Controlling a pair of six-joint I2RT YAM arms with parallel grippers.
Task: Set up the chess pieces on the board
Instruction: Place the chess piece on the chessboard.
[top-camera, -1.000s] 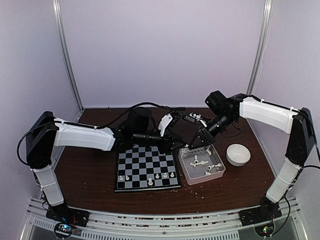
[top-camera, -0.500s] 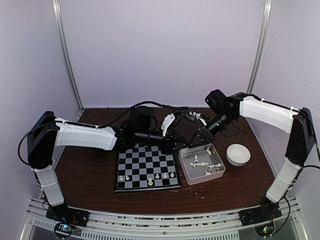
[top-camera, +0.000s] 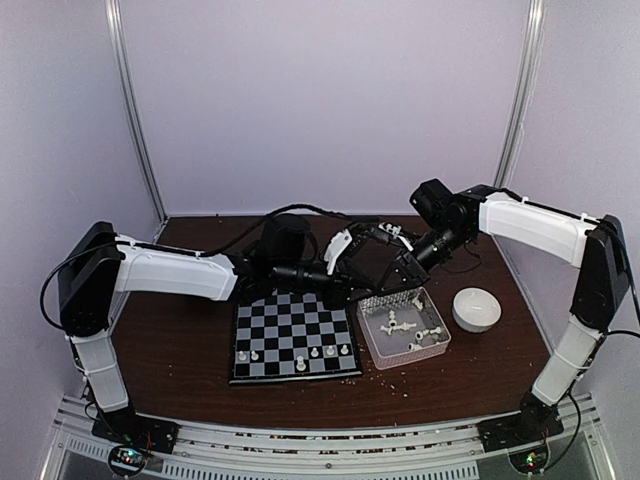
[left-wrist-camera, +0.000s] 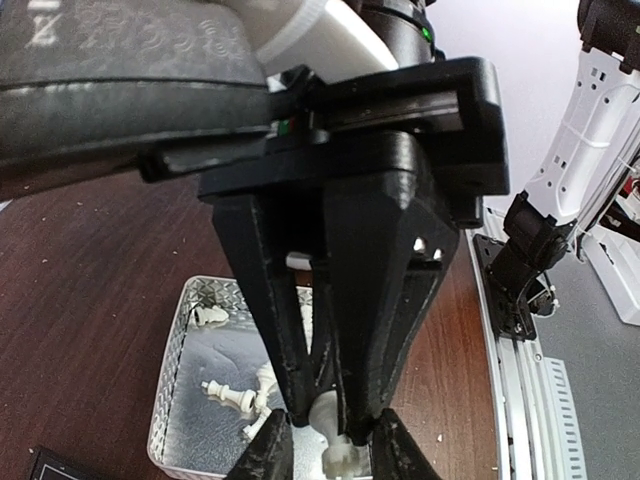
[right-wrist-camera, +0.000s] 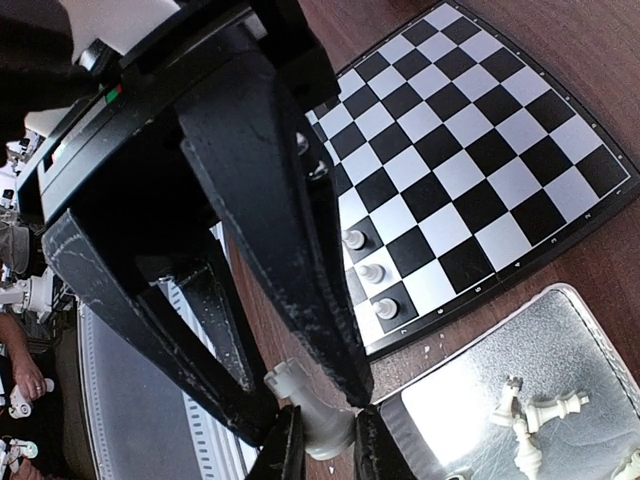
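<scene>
**Change:** the left arm had reached further right over the last second. The left end effector (left-wrist-camera: 333, 452) met the right end effector (right-wrist-camera: 328, 445) above the tray's (top-camera: 368, 340) far edge, and its fingers had narrowed.

**Held item:** one white piece (right-wrist-camera: 310, 420), clamped in the right end effector. The left fingers flanked it closely, but whether they gripped it could not be told. This was judged a handover towards the board (top-camera: 292, 335).

**Board:** a few pieces (top-camera: 330, 350) stood on the near rows, with most squares bare.

**Tray:** several pieces lay loose on their sides.

**Bowl** (top-camera: 476, 308)**:** white, on the tabletop (top-camera: 180, 350); contents not visible.
</scene>
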